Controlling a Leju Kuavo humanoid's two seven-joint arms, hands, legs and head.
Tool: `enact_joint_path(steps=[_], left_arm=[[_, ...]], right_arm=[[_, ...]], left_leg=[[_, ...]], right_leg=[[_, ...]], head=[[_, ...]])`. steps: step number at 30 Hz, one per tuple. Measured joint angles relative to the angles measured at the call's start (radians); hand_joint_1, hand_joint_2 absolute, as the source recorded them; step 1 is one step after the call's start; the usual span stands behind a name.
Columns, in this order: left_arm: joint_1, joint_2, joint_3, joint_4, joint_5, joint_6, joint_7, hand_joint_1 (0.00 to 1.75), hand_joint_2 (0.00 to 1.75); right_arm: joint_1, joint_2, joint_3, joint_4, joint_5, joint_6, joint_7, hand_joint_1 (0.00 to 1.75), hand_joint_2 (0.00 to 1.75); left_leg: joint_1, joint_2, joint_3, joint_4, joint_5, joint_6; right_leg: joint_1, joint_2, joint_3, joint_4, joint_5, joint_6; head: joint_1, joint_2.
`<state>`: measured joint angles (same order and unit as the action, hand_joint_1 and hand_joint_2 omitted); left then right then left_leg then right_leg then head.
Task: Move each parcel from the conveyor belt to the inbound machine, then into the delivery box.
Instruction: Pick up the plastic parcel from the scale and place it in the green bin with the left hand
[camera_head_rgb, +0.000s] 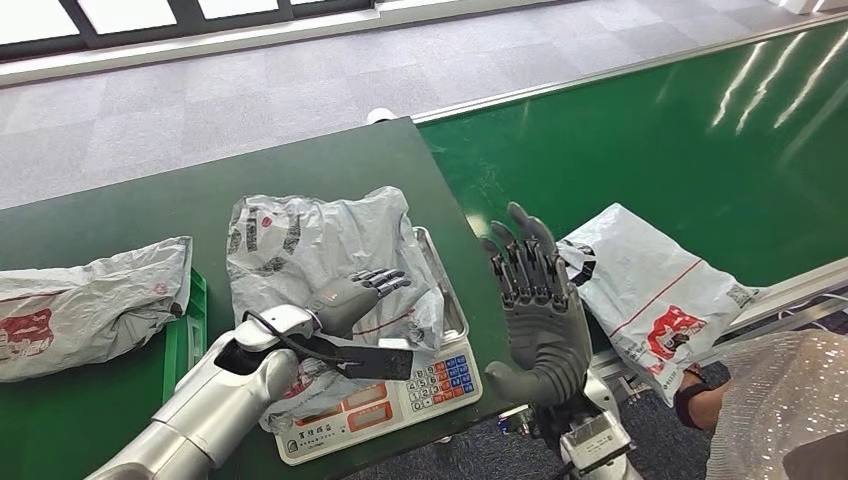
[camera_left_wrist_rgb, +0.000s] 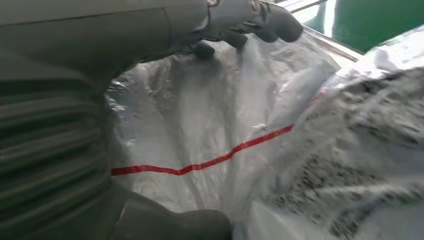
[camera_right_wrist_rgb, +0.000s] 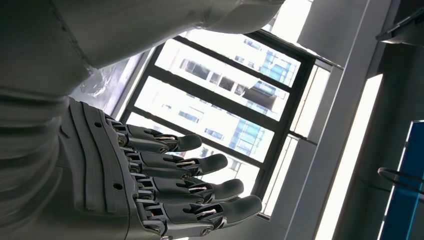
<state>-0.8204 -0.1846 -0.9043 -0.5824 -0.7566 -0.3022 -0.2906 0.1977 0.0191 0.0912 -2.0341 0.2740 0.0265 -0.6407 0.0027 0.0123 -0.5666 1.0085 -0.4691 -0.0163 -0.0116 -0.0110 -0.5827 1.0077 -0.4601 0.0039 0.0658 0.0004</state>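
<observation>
The left hand (camera_head_rgb: 352, 298) rests on the crumpled grey plastic parcel with black print and a red line (camera_head_rgb: 320, 255), fingers curved over it; whether it grips cannot be told. This parcel lies on the white weighing scale with a keypad (camera_head_rgb: 400, 395), the inbound machine. At 3 o'clock, the right hand (camera_head_rgb: 535, 300) stands upright, fingers extended and holding nothing. A white plastic parcel with red print (camera_head_rgb: 655, 300) lies on the green conveyor belt (camera_head_rgb: 640, 140). At 9 o'clock, a grey parcel (camera_head_rgb: 90, 300) lies on the green delivery box.

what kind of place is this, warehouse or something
Probably a parcel-sorting or logistics station, perhaps a mock-up in an office-like room. A green conveyor belt carries a grey parcel, another parcel lies on a weighing scale, and grey carpet tiles cover the floor.
</observation>
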Motion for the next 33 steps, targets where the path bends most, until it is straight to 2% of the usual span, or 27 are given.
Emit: enact_joint_path(steps=[13, 18, 22, 23, 33], left_arm=[[-0.042, -0.001, -0.061, 0.046, 0.002, -0.014, -0.004, 0.0, 1.75], [-0.059, 0.0, -0.087, 0.052, -0.004, -0.05, 0.0, 0.0, 1.75], [-0.076, 0.001, -0.124, 0.058, -0.012, -0.07, 0.004, 1.71, 1.75], [-0.078, 0.002, -0.13, 0.058, -0.012, -0.071, 0.004, 1.75, 1.75], [-0.081, 0.032, -0.147, 0.045, 0.005, -0.045, 0.02, 1.75, 1.75]], right_arm=[[-0.014, 0.0, 0.0, 0.031, 0.001, -0.001, 0.001, 0.0, 1.75], [-0.021, 0.0, 0.0, 0.038, 0.008, -0.009, 0.001, 0.0, 1.75], [-0.03, 0.0, 0.003, 0.049, 0.016, -0.02, 0.001, 0.0, 1.75], [-0.031, 0.0, 0.004, 0.051, 0.017, -0.023, 0.001, 0.0, 1.75], [-0.035, 0.0, 0.01, 0.056, 0.021, -0.035, 0.005, 0.0, 1.75]], left_leg=[[0.0, 0.0, 0.001, 0.0, 0.0, 0.0], [0.0, 0.0, 0.001, 0.0, 0.0, 0.0], [0.0, -0.001, 0.0, 0.0, 0.0, 0.0], [0.0, -0.001, 0.0, 0.0, 0.0, 0.0], [0.0, -0.001, 0.003, 0.0, 0.001, 0.001]], right_leg=[[0.0, -0.001, 0.001, 0.0, 0.0, 0.0], [0.0, -0.001, 0.003, 0.0, 0.0, 0.0], [0.0, -0.002, 0.005, 0.0, 0.0, 0.0], [0.0, -0.002, 0.006, 0.0, 0.0, 0.0], [0.0, -0.002, 0.004, 0.0, 0.001, 0.001]], head=[[0.0, 0.0], [0.0, 0.0], [0.0, 0.0], [0.0, 0.0], [0.0, 0.0]])
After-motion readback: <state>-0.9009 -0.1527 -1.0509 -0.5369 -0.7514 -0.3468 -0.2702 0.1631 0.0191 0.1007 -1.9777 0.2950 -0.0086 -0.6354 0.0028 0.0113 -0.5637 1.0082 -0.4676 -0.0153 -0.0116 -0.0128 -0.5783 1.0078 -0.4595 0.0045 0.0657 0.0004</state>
